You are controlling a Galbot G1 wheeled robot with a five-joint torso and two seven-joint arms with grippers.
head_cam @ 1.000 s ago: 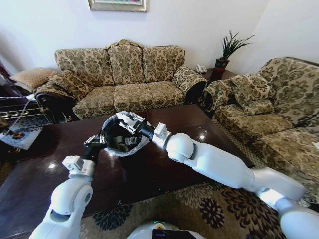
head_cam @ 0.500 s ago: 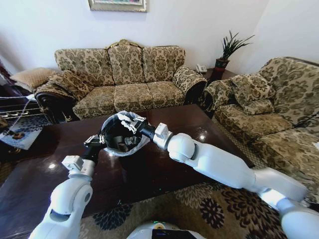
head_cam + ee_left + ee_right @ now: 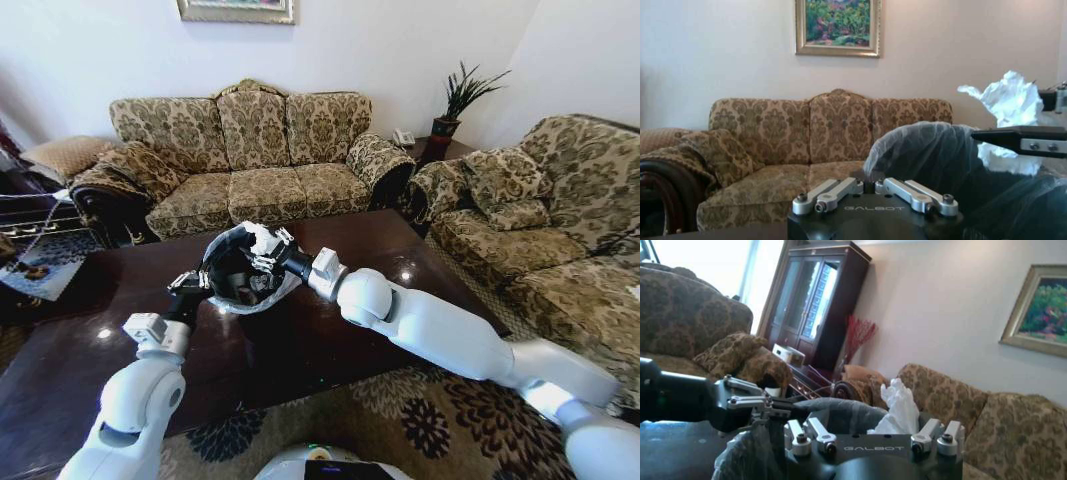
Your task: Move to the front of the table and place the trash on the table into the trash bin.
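One crumpled white tissue is being released from the right gripper, right over the mouth of the trash bin; the wad stands up between the jaws in the right wrist view. The black bin, its translucent bag liner folded over the rim, stands near the middle of the dark coffee table, toward the far edge that faces the patterned sofa. The left gripper is closed on the bin's left rim, steadying it.

Risks, as I judge them: the tissue is light and springy, so if it comes down over the rim rather than the opening, it may catch on the liner or roll out onto the table. It could also cling to a finger pad. If the right arm bumps the rim, the bin may tip or slide, unless the left gripper's hold prevents it.
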